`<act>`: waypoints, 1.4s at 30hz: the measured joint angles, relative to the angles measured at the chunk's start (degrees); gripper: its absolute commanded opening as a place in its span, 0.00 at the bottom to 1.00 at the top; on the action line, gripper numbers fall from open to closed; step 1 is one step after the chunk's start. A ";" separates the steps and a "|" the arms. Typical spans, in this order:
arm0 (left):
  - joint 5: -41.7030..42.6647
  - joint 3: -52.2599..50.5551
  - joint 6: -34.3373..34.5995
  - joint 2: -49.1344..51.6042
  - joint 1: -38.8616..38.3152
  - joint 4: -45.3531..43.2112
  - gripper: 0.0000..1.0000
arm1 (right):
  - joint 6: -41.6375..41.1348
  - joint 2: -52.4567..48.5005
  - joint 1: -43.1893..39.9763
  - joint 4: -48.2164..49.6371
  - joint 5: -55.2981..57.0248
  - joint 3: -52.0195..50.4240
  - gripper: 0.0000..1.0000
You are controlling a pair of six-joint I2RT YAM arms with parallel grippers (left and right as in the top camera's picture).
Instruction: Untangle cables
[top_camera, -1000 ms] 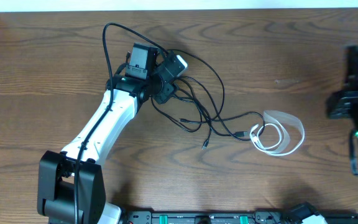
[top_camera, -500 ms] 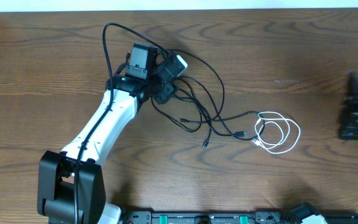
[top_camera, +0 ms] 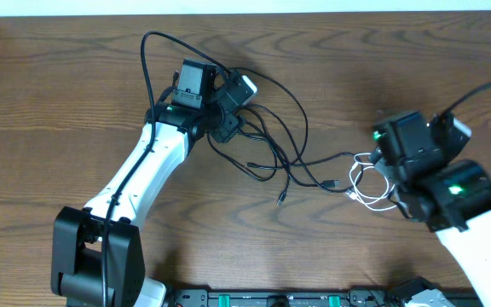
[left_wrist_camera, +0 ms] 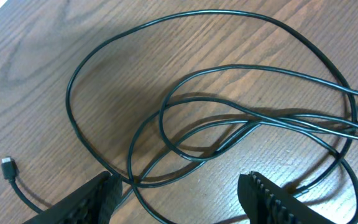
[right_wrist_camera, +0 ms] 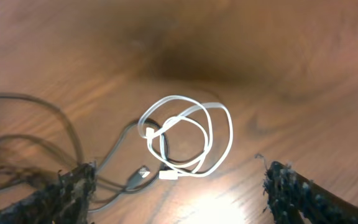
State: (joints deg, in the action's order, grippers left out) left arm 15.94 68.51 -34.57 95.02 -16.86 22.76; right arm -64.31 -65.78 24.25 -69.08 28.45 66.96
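Right wrist view: hovering over white cable (right_wrist_camera: 151, 132) with right gripper (right_wrist_camera: 179, 190) spread wide, likely lining up pick. Straddling black cables (left_wrist_camera: 253, 124), well left of white cable, with left gripper (left_wrist_camera: 182, 198) also spread, gripping nothing; probably positioned to anchor tangle.

view: right wrist | right end effector (right_wrist_camera: 179, 169) spread wide, dark ridged fingers (right_wrist_camera: 61, 196) at both lower corners | thin white cable (right_wrist_camera: 188, 134) in loose loops on brown wood-grain surface (right_wrist_camera: 291, 62), between the fingers | thin dark cables (right_wrist_camera: 67, 134) blurred at left, one threading the white coil, small plug end (right_wrist_camera: 143, 172) beside it
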 measured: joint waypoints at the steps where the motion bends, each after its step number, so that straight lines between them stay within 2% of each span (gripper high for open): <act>1: 0.00 -0.02 0.00 0.00 0.00 0.02 0.66 | -2.01 -0.15 0.00 1.38 0.13 -2.36 0.88; 3: 0.00 0.00 0.00 0.00 0.00 0.04 0.65 | -6.16 -0.35 0.00 5.86 -0.07 -8.39 0.90; 11: 0.02 0.00 0.00 0.00 0.00 0.15 0.66 | -15.65 -0.50 0.00 19.67 -3.67 -25.38 0.86; 13: 0.00 0.00 0.00 0.00 0.00 0.15 0.66 | -16.83 -0.48 0.00 22.18 -4.61 -28.65 0.72; 16: 0.02 0.00 0.00 0.00 0.00 0.15 0.66 | -18.21 -0.48 0.00 24.46 -5.35 -31.78 0.61; 17: 0.02 0.00 0.00 0.00 0.00 0.15 0.65 | -19.39 -0.48 0.00 25.07 -5.49 -33.05 0.53; 22: 0.02 0.00 0.00 0.00 0.00 0.15 0.66 | -22.08 -0.48 0.00 27.23 -5.01 -37.53 0.44; 27: 0.02 -0.02 0.00 0.00 0.00 0.15 0.65 | -23.28 -0.48 0.00 31.54 -3.72 -42.07 0.43; 30: 0.02 -0.02 0.00 0.00 0.00 0.17 0.65 | -23.74 -0.50 0.00 34.64 -2.36 -44.22 0.49; 32: 0.00 0.00 0.00 0.00 0.00 0.20 0.66 | -23.89 -0.55 0.00 36.52 -1.36 -45.51 0.59; 36: 0.02 0.00 0.00 0.00 0.00 0.37 0.66 | -23.80 -0.74 0.00 38.69 1.27 -46.86 0.69; 42: 0.02 0.00 0.00 0.00 0.00 0.44 0.66 | -18.49 -0.87 0.00 48.39 4.79 -47.08 0.99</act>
State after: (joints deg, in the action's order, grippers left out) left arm 15.97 68.51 -34.57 95.02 -16.86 23.20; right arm -82.81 -66.65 24.25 -20.69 33.23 19.88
